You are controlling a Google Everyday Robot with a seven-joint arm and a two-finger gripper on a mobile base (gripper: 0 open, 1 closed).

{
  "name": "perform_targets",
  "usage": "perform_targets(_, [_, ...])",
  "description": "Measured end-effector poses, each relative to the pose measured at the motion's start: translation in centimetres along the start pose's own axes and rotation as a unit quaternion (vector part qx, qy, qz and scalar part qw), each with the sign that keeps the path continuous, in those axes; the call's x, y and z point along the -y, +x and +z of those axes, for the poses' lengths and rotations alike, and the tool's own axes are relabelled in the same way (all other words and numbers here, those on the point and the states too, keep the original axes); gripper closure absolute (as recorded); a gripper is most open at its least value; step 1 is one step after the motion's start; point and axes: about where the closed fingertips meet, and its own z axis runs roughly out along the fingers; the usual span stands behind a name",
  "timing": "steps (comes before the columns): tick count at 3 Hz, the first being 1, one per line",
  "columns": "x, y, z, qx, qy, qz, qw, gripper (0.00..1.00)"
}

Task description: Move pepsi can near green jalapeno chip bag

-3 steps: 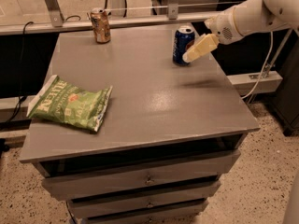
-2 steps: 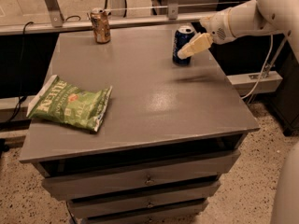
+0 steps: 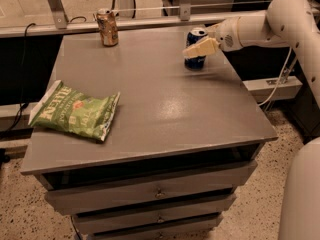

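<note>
Table (image 3: 165,109), bag (image 3: 75,111), gripper (image 3: 197,48) at the can (image 3: 194,61)
The bag lies at the table's 9 o'clock and the can stands at 1 o'clock. The gripper crosses the can's front, but I cannot tell whether it is clamped. A loose hold could tip or drop the can on the carry toward 9.

End effector (image 3: 200,47) hides the middle of the pepsi can (image 3: 195,62)

You face a grey drawer cabinet (image 3: 165,109) on speckled floor (image 3: 260,194), a pale ledge (image 3: 150,22) behind; the gripper (image 3: 200,48) is over its far-right corner.
</note>
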Motion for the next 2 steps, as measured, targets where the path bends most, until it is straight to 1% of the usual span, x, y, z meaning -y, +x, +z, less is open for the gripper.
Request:
perform_targets(1, [-0.9,-1.3,-0.2,0.022,-0.019,0.0,0.9996,0.49])
perform_targets(2, [-2.2,-3.6,-1.5,0.053,-0.033,-0.012,0.998,0.72])
